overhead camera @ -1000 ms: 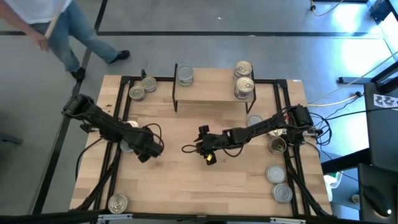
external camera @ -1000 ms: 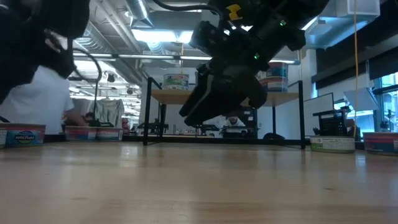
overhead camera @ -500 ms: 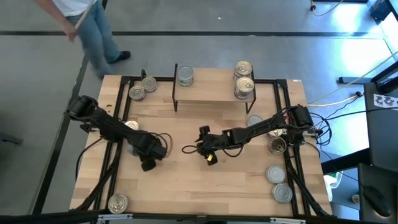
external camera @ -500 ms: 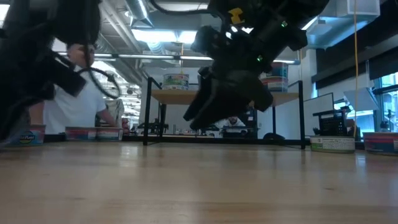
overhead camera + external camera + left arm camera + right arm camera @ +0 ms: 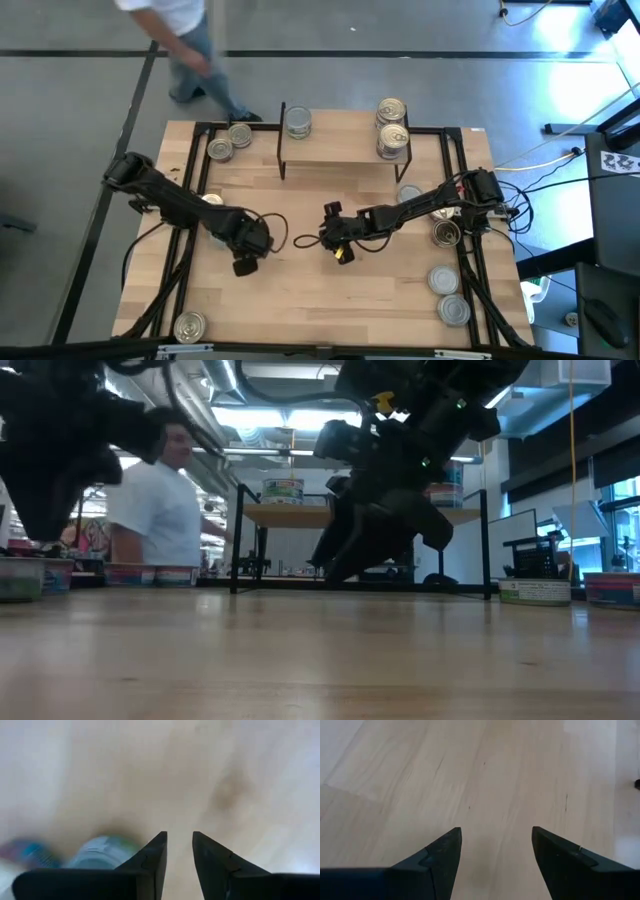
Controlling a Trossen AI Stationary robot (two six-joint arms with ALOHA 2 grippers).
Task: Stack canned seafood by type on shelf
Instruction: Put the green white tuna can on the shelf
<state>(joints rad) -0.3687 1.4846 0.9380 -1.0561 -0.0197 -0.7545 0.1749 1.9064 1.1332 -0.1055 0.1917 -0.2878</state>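
Left hand (image 5: pixel 243 266) has been swung out over bare tabletop (image 5: pixel 300 300), fingers narrowed, nothing held; right hand (image 5: pixel 338 254) apart, empty, unmoved; no tin added to shelf (image 5: pixel 340 152).

I have the left arm reaching in from the table's left edge, elbow bent, its left gripper (image 5: pixel 243 266) low over the middle-left of the boards. Its jaws stand close together with a narrow gap between them and nothing in it. My right arm stretches in from the right edge toward the centre, its right gripper (image 5: pixel 340 254) angled down, jaws spread wide and empty.
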